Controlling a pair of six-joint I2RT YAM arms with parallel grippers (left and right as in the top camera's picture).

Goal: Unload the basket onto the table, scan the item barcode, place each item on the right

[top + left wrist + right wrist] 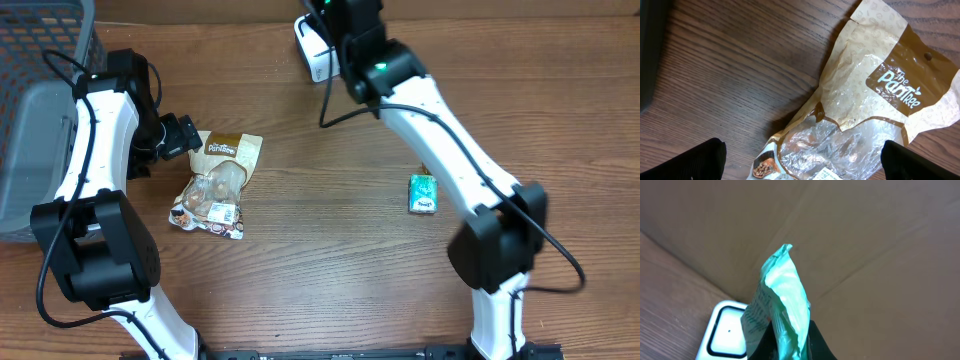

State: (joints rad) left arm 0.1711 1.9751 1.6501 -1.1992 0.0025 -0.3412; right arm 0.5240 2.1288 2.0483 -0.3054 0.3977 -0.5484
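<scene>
1. Green plastic is showing between your right fingers [812,342]. They are clenching the lower end of a mint-green packet [782,297], which is standing upright above them with its crimped edge pointing up.
2. You are holding that packet at the far edge of the desk [330,260], near the white scanner [724,334]. In the right wrist view the scanner is sitting low and to the left of the packet, and a cardboard wall [880,255] is rising behind both.
3. Your left fingers [185,133] are standing spread wide with nothing between them. They are hovering over the upper end of a brown-and-clear snack bag [217,185] that is lying flat on the desk; they are not touching it.
4. A second green packet [423,193] is lying on the desk beside your right arm, well apart from both sets of fingers.
5. A grey basket [30,40] is sitting at the far left corner.
</scene>
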